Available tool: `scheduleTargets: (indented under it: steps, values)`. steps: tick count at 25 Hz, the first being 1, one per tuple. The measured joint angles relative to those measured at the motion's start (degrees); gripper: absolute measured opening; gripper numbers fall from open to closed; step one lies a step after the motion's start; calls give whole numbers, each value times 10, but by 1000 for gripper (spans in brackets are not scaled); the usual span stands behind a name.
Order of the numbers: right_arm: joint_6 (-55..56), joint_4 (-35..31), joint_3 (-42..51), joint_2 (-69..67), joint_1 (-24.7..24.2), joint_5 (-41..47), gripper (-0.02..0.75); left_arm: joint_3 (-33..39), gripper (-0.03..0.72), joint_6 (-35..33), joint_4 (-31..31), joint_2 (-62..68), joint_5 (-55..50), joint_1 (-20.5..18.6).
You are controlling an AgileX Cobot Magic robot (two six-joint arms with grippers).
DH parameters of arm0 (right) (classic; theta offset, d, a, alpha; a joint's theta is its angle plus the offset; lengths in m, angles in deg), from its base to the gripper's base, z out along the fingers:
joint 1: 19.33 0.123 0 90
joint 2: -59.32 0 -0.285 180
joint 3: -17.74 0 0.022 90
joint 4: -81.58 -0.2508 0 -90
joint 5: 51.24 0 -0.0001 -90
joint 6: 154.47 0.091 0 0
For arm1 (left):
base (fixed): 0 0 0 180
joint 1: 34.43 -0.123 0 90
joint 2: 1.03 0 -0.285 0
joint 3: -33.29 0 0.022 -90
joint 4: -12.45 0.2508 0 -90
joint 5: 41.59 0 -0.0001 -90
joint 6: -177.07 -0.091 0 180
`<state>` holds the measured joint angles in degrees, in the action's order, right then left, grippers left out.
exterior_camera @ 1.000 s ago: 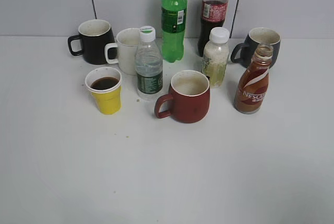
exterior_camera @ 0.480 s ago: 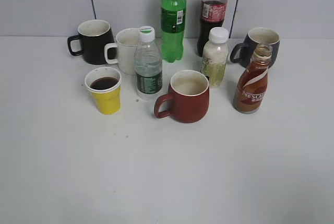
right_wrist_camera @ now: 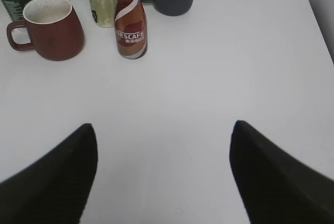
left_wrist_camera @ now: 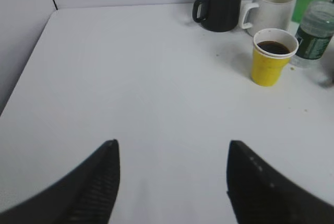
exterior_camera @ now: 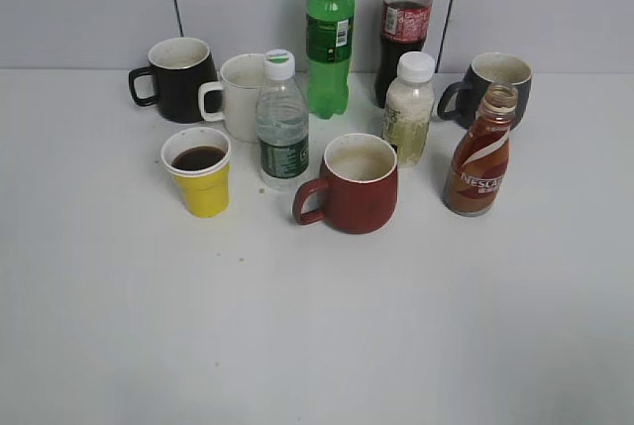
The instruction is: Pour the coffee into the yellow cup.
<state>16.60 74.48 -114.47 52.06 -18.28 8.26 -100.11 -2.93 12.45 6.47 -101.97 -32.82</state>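
Exterior view: with both grippers (left_wrist_camera: 169, 182) (right_wrist_camera: 162, 177) spread and empty, the cup (exterior_camera: 199, 171), left of centre toward the back edge and holding dark liquid, could be overfilled if more were poured from the bottle (exterior_camera: 480, 155) at right.

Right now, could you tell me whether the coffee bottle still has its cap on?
No, the coffee bottle stands uncapped, its open mouth showing at the top of the neck in the exterior view.

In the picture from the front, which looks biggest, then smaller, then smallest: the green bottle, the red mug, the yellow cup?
1. Green bottle, tallest, though farthest back.
2. Red mug.
3. Yellow cup, smallest, about as near as the mug.
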Motion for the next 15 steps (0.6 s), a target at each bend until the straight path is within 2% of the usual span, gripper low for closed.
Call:
scheduleTargets:
  steps: [15]
  values:
    - [0,0,0,0,0,0,592,0,489,0,0,-1,0,0]
